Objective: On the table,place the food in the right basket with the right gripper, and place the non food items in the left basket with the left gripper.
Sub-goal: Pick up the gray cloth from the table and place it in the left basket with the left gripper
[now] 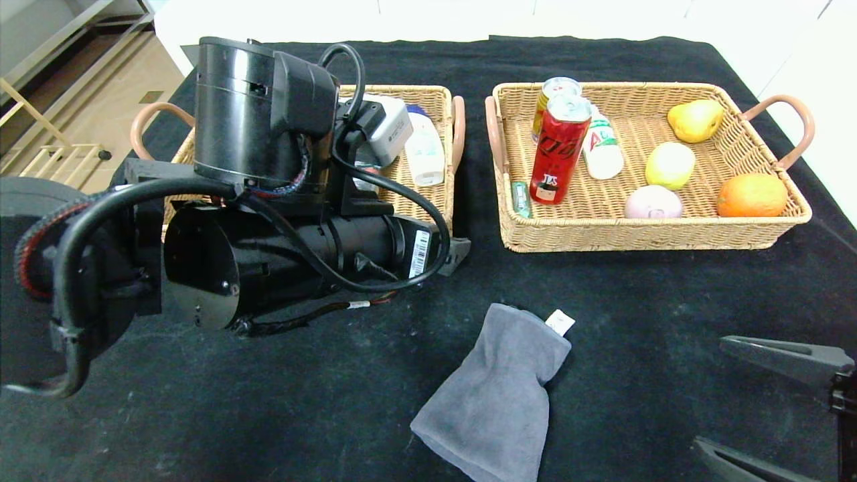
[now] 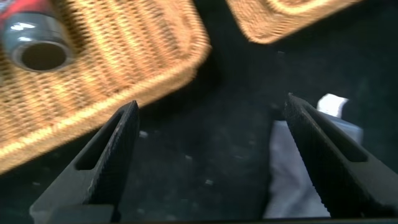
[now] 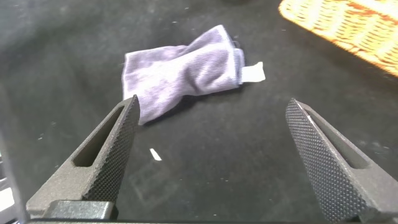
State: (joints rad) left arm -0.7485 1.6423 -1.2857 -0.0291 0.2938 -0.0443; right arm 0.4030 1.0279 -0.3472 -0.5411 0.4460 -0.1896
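Observation:
A grey cloth [image 1: 495, 395] with a white tag lies crumpled on the black table, in front of the two wicker baskets. My left gripper [image 2: 212, 106] hangs open and empty just off the near right corner of the left basket [image 2: 124, 74]; the grey cloth [image 2: 292, 180] shows beside one finger. In the head view the left arm covers much of the left basket [image 1: 438, 94]. My right gripper [image 1: 710, 392] is open and empty at the table's near right. It points toward the grey cloth [image 3: 180, 71], a short way off.
The left basket holds a white bottle [image 1: 424, 150] and a grey-capped container [image 2: 37, 46]. The right basket [image 1: 643, 234] holds a red can [image 1: 559, 150], a second can [image 1: 552, 94], a white bottle [image 1: 601, 147], a pear [image 1: 696, 119], an orange [image 1: 751, 194] and two round fruits.

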